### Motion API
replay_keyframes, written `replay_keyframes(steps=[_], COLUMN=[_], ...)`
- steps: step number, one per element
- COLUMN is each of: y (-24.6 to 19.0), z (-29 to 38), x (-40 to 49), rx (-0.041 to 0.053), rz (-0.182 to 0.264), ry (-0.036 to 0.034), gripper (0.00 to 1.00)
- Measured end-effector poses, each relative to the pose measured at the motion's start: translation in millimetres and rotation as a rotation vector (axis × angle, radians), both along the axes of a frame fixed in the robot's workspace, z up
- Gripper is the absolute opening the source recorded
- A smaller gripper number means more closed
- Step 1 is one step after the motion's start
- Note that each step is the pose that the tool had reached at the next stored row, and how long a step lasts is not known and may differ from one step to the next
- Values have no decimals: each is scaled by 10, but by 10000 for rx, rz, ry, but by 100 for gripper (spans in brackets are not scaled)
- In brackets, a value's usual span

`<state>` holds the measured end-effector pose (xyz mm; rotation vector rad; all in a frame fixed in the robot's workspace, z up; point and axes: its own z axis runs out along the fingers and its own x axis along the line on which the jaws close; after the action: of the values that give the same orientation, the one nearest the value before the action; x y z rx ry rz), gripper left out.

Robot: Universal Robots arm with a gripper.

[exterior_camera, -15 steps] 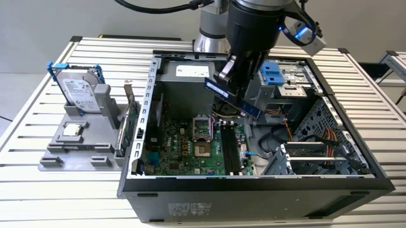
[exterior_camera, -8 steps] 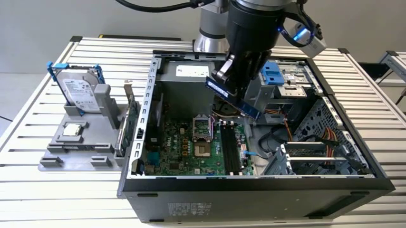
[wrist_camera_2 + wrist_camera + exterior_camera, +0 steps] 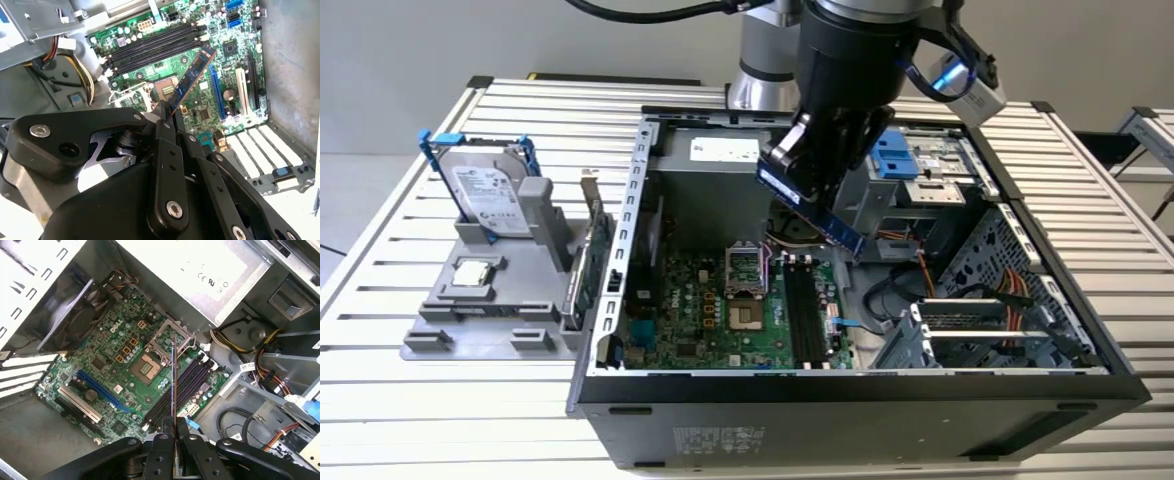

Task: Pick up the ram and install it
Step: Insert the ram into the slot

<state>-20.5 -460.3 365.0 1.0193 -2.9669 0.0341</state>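
Tool (image 3: 811,160) clamping ram (image 3: 823,217) near its middle, hanging over board (image 3: 707,310) inside open case (image 3: 854,395). Ram's long axis slanting down toward slots (image 3: 803,315), not yet lying parallel with them. Both ends staying clear, not touching.

A worktop (image 3: 427,420) of ribbed, silvery metal slats spreads across the exterior view, its grooves running from the exterior view's left to its right. Behind it stands a plain grey wall (image 3: 454,40), evenly lit. Past the worktop's slanting edge on the exterior view's left lies a paler grey floor (image 3: 347,200). At the exterior view's right edge, apart from the worktop, the corner of a second slatted table (image 3: 1155,130) stands on a dark frame. The light is bright and diffuse: shadows on the slats are soft, and the metal ridges carry pale highlights.
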Motion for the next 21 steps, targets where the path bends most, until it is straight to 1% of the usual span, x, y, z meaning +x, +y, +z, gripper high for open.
replay_keyframes(steps=[21], y=[1], z=[-2], x=[0], rx=[-3], rz=[-1873], ry=[1], gripper=[0])
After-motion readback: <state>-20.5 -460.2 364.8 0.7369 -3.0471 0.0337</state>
